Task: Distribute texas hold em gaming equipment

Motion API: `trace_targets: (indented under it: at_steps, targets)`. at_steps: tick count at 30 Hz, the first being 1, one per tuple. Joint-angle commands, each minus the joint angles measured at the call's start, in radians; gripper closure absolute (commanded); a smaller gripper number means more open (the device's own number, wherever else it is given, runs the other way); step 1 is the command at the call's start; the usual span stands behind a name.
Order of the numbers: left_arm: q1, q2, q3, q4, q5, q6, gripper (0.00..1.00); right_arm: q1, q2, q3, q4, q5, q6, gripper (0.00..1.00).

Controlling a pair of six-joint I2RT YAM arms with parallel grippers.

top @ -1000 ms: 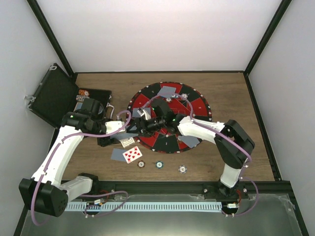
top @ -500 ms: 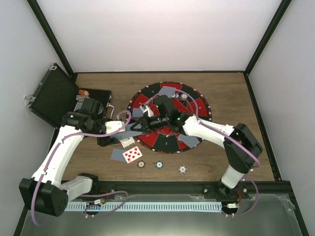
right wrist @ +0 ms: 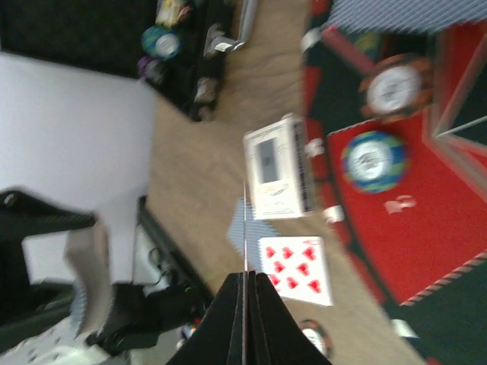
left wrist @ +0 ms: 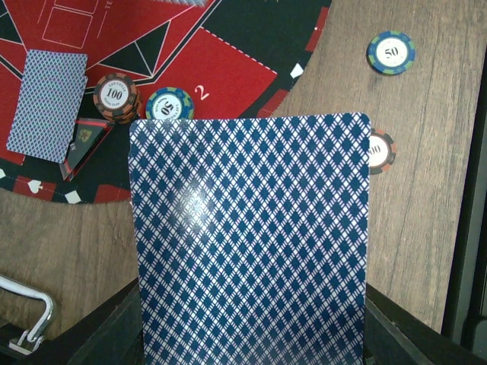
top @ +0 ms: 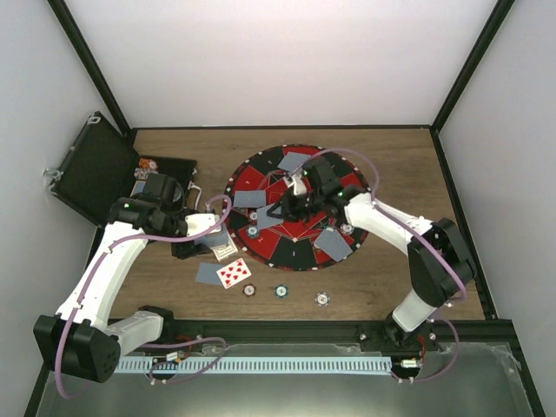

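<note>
**Left gripper** [top: 211, 233] is clamping a deck [left wrist: 251, 228] of blue-patterned cards roughly flat, and its top card's back is filling the wrist view. The deck is hanging over the wood just off the left edge of the mat [left wrist: 221, 72].

**Right gripper** [right wrist: 245, 304] is pinching a single card [right wrist: 245, 228], which is showing edge-on as a thin line between the closed fingers above the mat.

**Surroundings:** face-down cards [top: 297, 160] and stacked chips [left wrist: 116, 95] are lying on the mat. A face-up card [top: 233, 273] with red pips and three loose chips [top: 281, 291] are resting on the table [top: 408, 261] nearer the arm bases.
</note>
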Motion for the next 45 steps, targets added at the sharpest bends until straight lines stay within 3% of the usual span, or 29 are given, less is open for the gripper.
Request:
trace_targets:
  at_steps: [1,5,11,17,24,27,32,40,41,45]
  targets:
    - [0.004,-0.010,0.015,-0.003,0.017,0.013,0.96,-0.042,0.058,0.195,-0.315,0.246,-0.297,0.99]
    - [0.004,-0.010,0.009,-0.007,0.011,0.004,0.96,-0.038,0.149,0.342,-0.426,0.605,-0.476,0.99]
    - [0.004,-0.018,0.028,-0.030,-0.009,-0.005,0.96,0.027,0.164,0.233,-0.087,1.033,-0.877,0.99]
    - [0.005,-0.024,0.023,-0.035,-0.013,-0.009,0.96,0.108,0.245,0.113,0.242,1.193,-1.248,0.99]
    - [0.005,-0.028,0.019,-0.030,-0.017,-0.009,0.96,0.158,0.316,-0.051,0.643,1.260,-1.634,0.99]
    - [0.006,-0.032,0.015,-0.030,-0.019,-0.008,0.96,0.159,0.352,-0.077,0.703,1.265,-1.719,0.99]
    - [0.005,-0.030,0.018,-0.026,-0.021,-0.005,0.96,0.171,0.353,-0.072,0.587,1.214,-1.691,0.72]
    - [0.005,-0.024,0.027,-0.026,-0.022,0.001,0.96,0.207,0.240,-0.084,0.345,1.117,-1.485,0.05]
    - [0.005,-0.024,0.027,-0.025,-0.022,0.002,0.96,0.209,0.230,-0.078,0.316,1.115,-1.461,0.01]
    - [0.005,-0.021,0.026,-0.027,-0.020,0.002,0.96,0.208,0.163,-0.072,0.243,1.126,-1.362,0.00]
